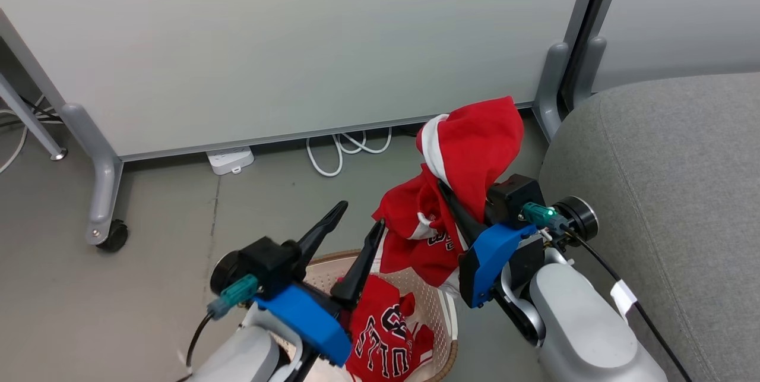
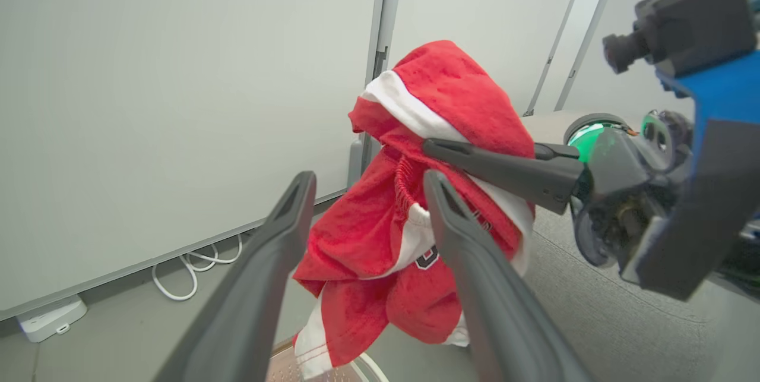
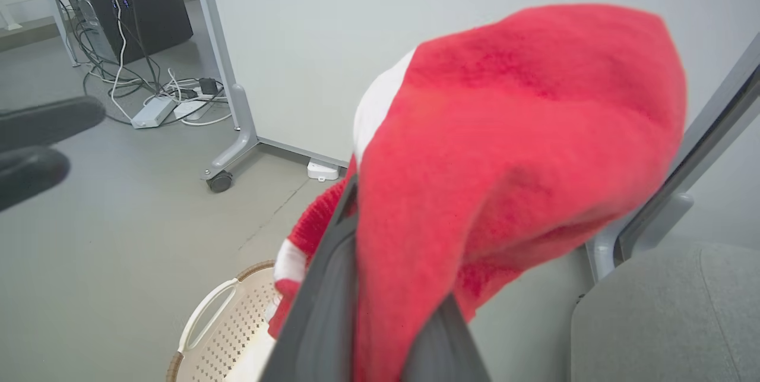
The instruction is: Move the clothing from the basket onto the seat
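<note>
Right claw clamped on red white-striped garment, held up above basket, just beside sofa. Left claw spread apart, empty, over basket; lettered jersey lies inside it

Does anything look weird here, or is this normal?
One oddity: the red garment is draped like a hood over the right gripper, bunched above the basket rather than dangling neatly. A jersey lies in the basket.
</note>
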{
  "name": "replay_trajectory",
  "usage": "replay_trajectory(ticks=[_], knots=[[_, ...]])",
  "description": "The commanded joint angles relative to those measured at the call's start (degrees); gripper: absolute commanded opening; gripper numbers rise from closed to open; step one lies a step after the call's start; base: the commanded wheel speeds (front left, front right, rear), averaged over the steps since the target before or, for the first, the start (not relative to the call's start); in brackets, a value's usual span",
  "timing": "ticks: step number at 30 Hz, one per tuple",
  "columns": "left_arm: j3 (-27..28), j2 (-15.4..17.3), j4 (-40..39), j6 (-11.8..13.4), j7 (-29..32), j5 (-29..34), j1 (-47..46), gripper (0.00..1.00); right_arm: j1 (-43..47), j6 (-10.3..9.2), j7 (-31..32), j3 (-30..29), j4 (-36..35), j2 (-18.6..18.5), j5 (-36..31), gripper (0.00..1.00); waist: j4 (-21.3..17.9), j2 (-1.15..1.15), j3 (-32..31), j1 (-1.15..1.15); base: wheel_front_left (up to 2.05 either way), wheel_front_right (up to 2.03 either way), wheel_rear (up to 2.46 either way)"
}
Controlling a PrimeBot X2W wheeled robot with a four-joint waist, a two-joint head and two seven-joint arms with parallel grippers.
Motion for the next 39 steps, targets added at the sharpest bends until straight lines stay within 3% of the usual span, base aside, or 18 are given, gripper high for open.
replay_trajectory(ticks=[1, 10, 26, 33, 39], knots=[[1.7, 0.3, -1.3, -0.3, -0.2, 1.3, 2.1, 1.00, 0.6, -0.02, -0.1, -0.3, -0.3, -0.1, -0.4, 0.00, 0.1, 0.00, 0.2, 0.00, 0.00, 0.00, 0.00], [12.5, -1.0, -4.9, -2.4, -0.2, 9.4, 14.0, 1.00, 1.1, -0.02, 0.0, -2.0, -0.9, -0.1, -0.8, 0.00, 0.8, 0.00, 0.5, 0.00, 0.00, 0.00, 0.00], [18.2, -4.0, -4.0, -4.3, -0.2, 14.7, 17.3, 1.00, 1.9, -0.02, 0.5, -1.5, -1.5, -0.1, -0.2, 0.00, 0.4, 0.00, 0.2, 0.00, 0.00, 0.00, 0.00], [18.3, -3.7, -4.2, -4.3, -0.2, 14.5, 17.2, 1.00, 1.4, -0.02, 0.3, -1.6, -1.5, -0.1, 0.2, 0.00, -2.4, 0.00, 0.8, 0.00, 0.00, 0.00, 0.00], [17.8, -3.1, -4.6, -4.3, -0.2, 14.4, 16.5, 1.00, 1.4, -0.02, 0.2, -1.6, -1.6, -0.1, 0.3, 0.00, -7.9, 0.00, 1.5, 0.00, 0.00, 0.00, 0.00]])
